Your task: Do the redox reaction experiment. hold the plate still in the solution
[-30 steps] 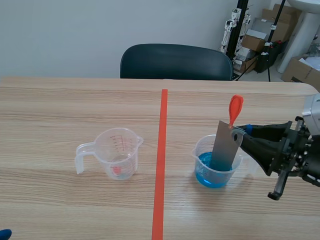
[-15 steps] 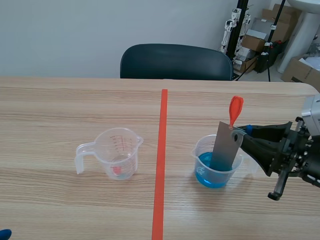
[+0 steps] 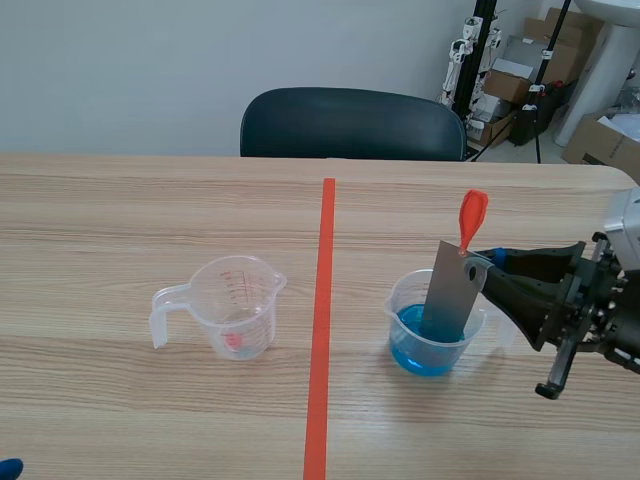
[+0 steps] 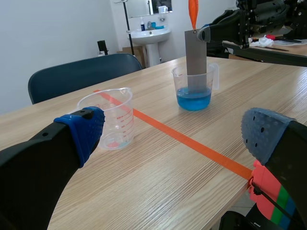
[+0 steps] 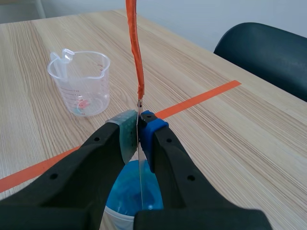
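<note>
Right of the tape line (image 3: 322, 300), your right gripper (image 3: 484, 263) clamps the grey plate (image 3: 450, 295) near its top. The plate's lower end stands in the blue solution (image 3: 415, 352) in the beaker (image 3: 399, 300). Your left gripper (image 4: 172, 132) is spread wide.

Bright, even indoor light, pale wall (image 3: 120, 70) flatly lit, matt worktop (image 3: 120, 210) evenly bright, faint soft shadows under the clear jug (image 3: 236, 306) and the cup (image 3: 432, 345) of blue liquid, black fingers (image 5: 105, 158) at 3 o'clock dim underneath
</note>
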Robot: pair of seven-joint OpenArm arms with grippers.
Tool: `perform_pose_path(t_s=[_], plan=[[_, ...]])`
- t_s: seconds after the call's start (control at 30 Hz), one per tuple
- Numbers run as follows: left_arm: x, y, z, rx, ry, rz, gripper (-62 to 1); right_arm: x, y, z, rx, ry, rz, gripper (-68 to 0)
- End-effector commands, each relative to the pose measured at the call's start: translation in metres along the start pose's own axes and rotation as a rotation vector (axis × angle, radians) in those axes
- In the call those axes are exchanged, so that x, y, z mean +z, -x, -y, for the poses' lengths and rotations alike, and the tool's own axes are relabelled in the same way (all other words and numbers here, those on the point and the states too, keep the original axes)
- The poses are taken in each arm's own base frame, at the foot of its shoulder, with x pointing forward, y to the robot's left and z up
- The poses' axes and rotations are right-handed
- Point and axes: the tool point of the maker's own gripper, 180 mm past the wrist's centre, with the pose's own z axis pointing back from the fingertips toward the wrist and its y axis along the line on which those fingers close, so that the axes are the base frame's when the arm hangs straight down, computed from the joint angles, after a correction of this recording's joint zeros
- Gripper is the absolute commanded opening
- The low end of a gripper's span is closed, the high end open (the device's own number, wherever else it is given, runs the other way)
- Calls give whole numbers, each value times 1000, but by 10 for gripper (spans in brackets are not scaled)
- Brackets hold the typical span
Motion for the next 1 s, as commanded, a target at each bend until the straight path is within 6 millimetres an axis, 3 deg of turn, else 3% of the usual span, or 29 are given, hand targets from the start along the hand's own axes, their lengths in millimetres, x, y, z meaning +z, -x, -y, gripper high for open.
perform_pose_path(t_s=[0.0,0.97], plan=[[-1,-9,0,-1,-8,50,-7,-1,-12,8,13,16,42,-671],[-1,-9,0,-1,-7,50,-7,-1,-16,8,18,15,65,-671]])
